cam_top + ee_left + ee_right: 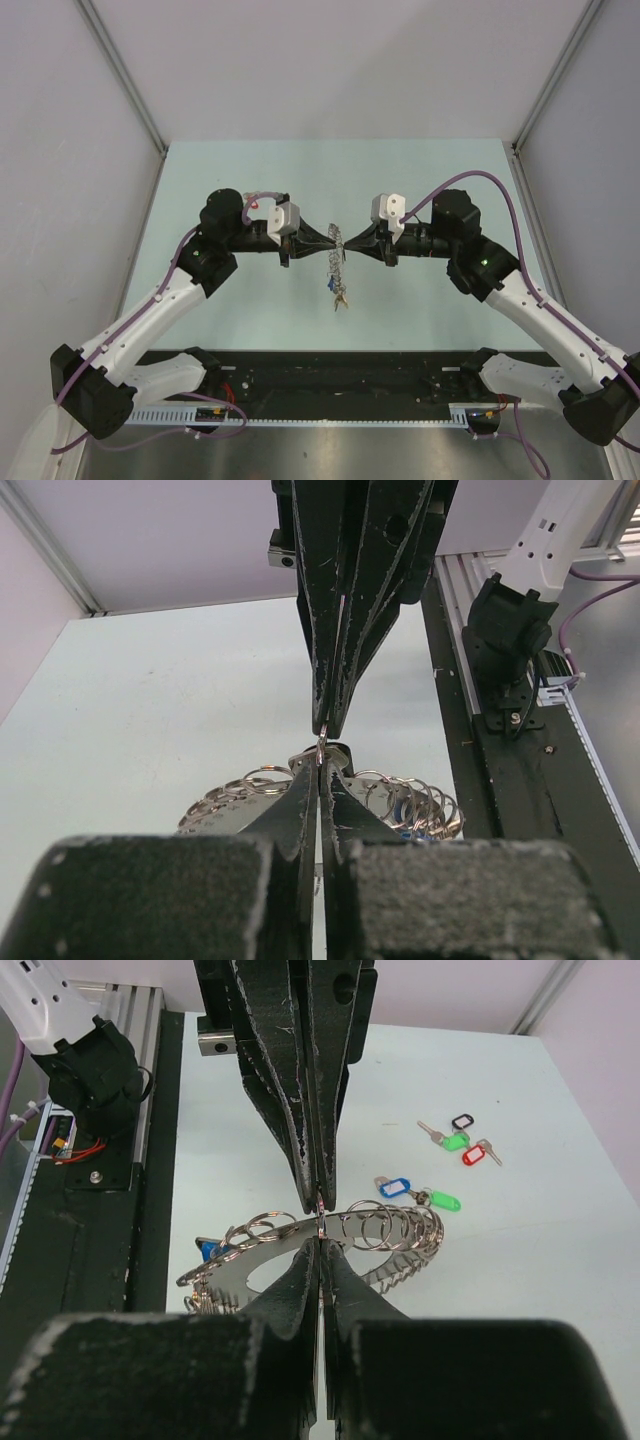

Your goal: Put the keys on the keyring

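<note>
The keyring (332, 265) is a wide flat silvery ring strung with many small wire loops. It hangs edge-on above the table between both grippers. My left gripper (328, 238) is shut on its top edge from the left, fingertips (303, 780) pinched together. My right gripper (345, 243) is shut on the same spot from the right, tip to tip with the left (320, 1245). A few keys (341, 298) dangle from the ring's lower end, one with a blue tag (210, 1251). Loose keys with blue (395, 1186), green (441, 1200), black (462, 1120) and red (474, 1156) tags lie on the table.
The pale green table (250, 180) has grey walls on three sides. A black rail with wiring (330, 385) runs along the near edge between the arm bases. The loose keys show clearly only in the right wrist view.
</note>
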Robot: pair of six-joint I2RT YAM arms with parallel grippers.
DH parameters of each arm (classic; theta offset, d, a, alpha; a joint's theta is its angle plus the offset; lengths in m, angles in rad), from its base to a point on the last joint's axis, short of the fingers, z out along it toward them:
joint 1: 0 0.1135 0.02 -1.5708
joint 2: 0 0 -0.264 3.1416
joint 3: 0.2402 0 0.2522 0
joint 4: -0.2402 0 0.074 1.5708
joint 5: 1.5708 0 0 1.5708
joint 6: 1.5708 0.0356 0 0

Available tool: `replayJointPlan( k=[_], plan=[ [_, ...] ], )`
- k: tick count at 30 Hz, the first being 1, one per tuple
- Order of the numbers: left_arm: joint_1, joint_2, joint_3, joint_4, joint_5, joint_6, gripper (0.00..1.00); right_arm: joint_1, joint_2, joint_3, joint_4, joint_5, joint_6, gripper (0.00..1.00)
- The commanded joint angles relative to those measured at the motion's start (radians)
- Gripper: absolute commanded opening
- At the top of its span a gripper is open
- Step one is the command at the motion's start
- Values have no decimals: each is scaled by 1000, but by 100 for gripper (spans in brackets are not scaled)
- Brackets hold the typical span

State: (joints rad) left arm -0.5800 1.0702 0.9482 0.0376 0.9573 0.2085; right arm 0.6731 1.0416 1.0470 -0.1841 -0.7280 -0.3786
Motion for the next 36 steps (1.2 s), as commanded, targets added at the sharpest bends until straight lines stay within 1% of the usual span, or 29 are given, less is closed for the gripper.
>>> replayJointPlan(
  k=[1, 8, 19, 25, 30, 32, 35, 36],
  plan=[
    [5, -16, 17, 67, 9, -43, 0, 16, -3, 8, 25, -8, -25, 0],
    [5, -6, 27, 71, -46, -84, 0, 32, -34, 8, -28, 61, -60, 0],
    [5, 8, 52, 24, -115, -83, 0, 88, -43, 8, -46, 176, -86, 0],
    [5, 10, 63, 1, -138, -78, 1, 102, -46, 8, -52, 202, -94, 0],
    [5, 8, 55, 25, -153, -113, 0, 112, -28, 8, -77, 226, -95, 0],
    [5, 5, 49, 45, -150, -123, 0, 114, -20, 7, -83, 234, -92, 2],
    [5, 4, 43, 61, -141, -136, 0, 112, -14, 7, -81, 249, -85, 11],
    [5, 4, 43, 64, -138, -136, 0, 112, -14, 7, -78, 262, -83, 17]
  ],
)
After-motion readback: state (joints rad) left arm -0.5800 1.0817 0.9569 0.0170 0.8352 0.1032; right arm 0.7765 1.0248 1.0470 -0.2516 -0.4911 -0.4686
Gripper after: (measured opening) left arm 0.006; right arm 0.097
